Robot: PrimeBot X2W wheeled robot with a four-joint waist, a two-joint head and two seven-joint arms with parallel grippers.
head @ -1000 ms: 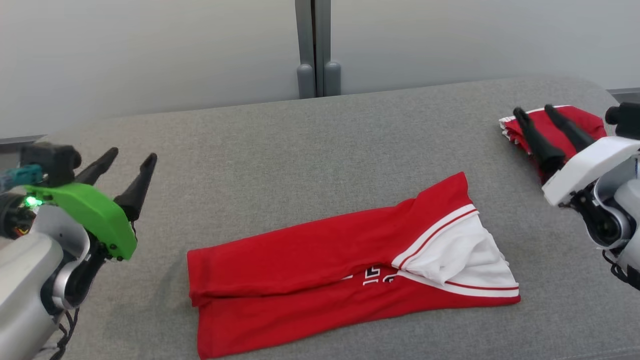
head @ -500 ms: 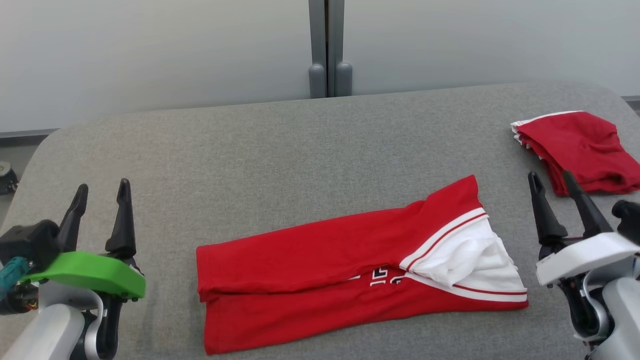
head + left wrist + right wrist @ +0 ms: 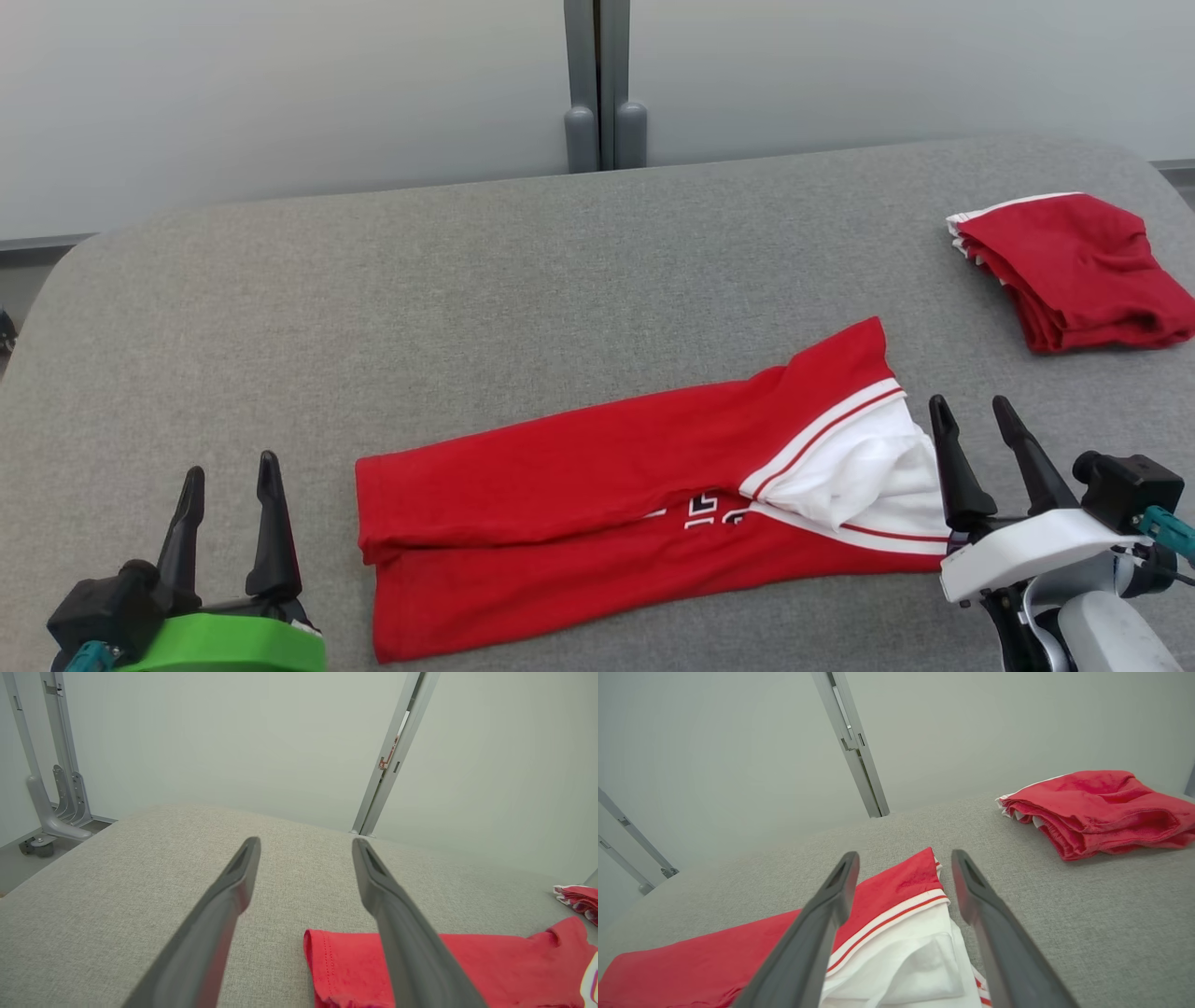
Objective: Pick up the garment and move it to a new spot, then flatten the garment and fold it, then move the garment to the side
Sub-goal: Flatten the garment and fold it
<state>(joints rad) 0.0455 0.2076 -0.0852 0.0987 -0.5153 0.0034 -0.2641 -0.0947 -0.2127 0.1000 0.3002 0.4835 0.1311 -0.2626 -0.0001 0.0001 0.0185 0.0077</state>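
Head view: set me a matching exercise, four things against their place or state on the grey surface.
1. long red garment
2. folded red pile
3. left end effector
4. right end effector

A. open, beside the long garment's white end
B. far right, lying apart
C. open, lower left, touching no cloth
D. middle, folded lengthwise

Pairs: 1-D, 2-B, 3-C, 4-A

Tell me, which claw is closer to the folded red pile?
Right. The right claw sits in front of the folded red pile, apart from it; the left claw is far across the table, beyond the spread shirt's other end.
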